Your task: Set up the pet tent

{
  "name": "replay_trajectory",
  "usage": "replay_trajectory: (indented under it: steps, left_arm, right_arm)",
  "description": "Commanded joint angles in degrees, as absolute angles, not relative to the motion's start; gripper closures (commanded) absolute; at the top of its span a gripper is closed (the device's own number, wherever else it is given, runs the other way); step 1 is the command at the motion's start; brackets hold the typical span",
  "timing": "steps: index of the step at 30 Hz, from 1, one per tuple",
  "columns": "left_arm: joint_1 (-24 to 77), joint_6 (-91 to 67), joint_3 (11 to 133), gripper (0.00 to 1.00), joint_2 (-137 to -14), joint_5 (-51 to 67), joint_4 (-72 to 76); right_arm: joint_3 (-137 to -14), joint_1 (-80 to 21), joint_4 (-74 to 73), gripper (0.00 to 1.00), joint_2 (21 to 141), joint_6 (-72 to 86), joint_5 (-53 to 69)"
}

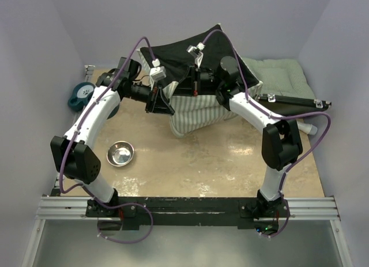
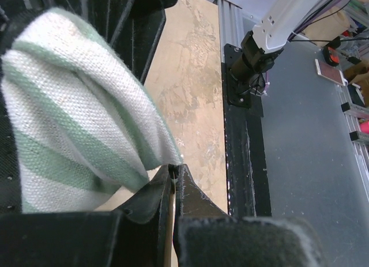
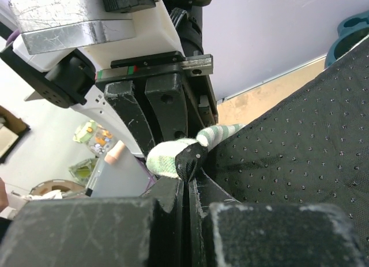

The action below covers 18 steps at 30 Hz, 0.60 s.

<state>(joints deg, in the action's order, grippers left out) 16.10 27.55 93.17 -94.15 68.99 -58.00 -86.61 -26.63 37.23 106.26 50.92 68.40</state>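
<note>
The pet tent [image 1: 199, 108] sits spread out behind and below my grippers. My left gripper [image 2: 173, 173] is pinched tight on a striped fold, and my right gripper [image 3: 185, 173] clamps the same edge, tip to tip. A green cushion [image 1: 277, 74] lies beyond my right gripper.

Pet tent [image 1: 199, 114] sits on the table [image 1: 230, 163], mid-rear. Relative to the tent: cushion [image 1: 279, 74] behind and to the right, just beside it; long flat case [image 1: 291, 100] to the right, over the cushion's near edge; bowl [image 1: 120, 153] front-left, well apart; round dish [image 1: 81, 96] far left, at the table edge. Left gripper [image 2: 174, 172] on the tent's left near edge, right gripper [image 3: 187, 169] just right of it, facing it.
</note>
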Motion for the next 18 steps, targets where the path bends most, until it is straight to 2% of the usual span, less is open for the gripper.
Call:
replay_trajectory:
  steps: [1,18]
  left_arm:
    - [17.4,24.79,91.49,1.0,-98.26,60.73,-65.83]
    - [19.25,24.35,93.69,1.0,-100.19,59.15,-65.65]
  right_arm:
    - [-87.54,-25.93,48.95,1.0,101.08,57.13,60.03]
    - [-86.13,-26.1,48.69,1.0,100.37,55.99,60.03]
